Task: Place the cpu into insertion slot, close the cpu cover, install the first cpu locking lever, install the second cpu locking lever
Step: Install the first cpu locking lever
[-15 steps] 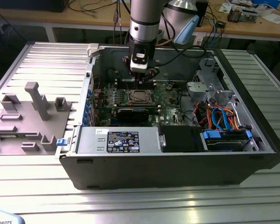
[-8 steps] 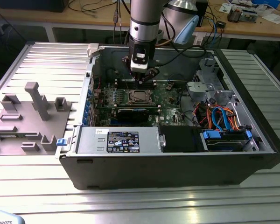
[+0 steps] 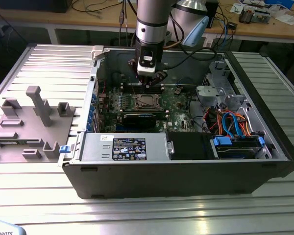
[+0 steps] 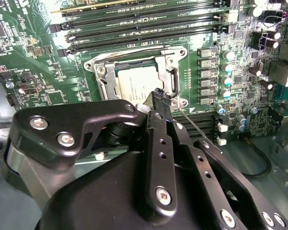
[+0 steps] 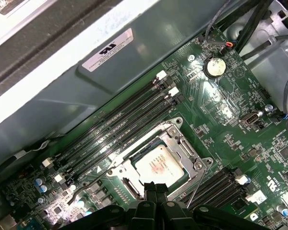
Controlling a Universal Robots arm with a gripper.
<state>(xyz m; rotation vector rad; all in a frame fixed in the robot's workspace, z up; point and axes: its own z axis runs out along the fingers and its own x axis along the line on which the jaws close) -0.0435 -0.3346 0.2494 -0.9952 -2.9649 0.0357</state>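
The cpu (image 4: 134, 81) (image 5: 158, 162) lies flat in the insertion slot (image 3: 146, 101) on the green board. The cpu cover (image 4: 102, 79) (image 5: 189, 148) lies down around it, and the chip's silver top shows through the cover's window. My gripper (image 3: 148, 84) (image 4: 158, 95) (image 5: 153, 186) hangs just above the socket's edge, its fingers together with nothing seen between them. A thin wire locking lever (image 4: 197, 128) (image 5: 196, 187) sticks out slantwise from the socket's corner beside the fingertips. Another wire lever (image 4: 134, 51) runs along the opposite side of the frame.
Black memory slots (image 4: 149, 19) run beside the socket. Inside the open computer case sit a power supply (image 3: 125, 147) in front and a drive cage with blue and orange cables (image 3: 230, 122) on the exterior view's right. A grey fixture (image 3: 29, 122) lies on the table left of the case.
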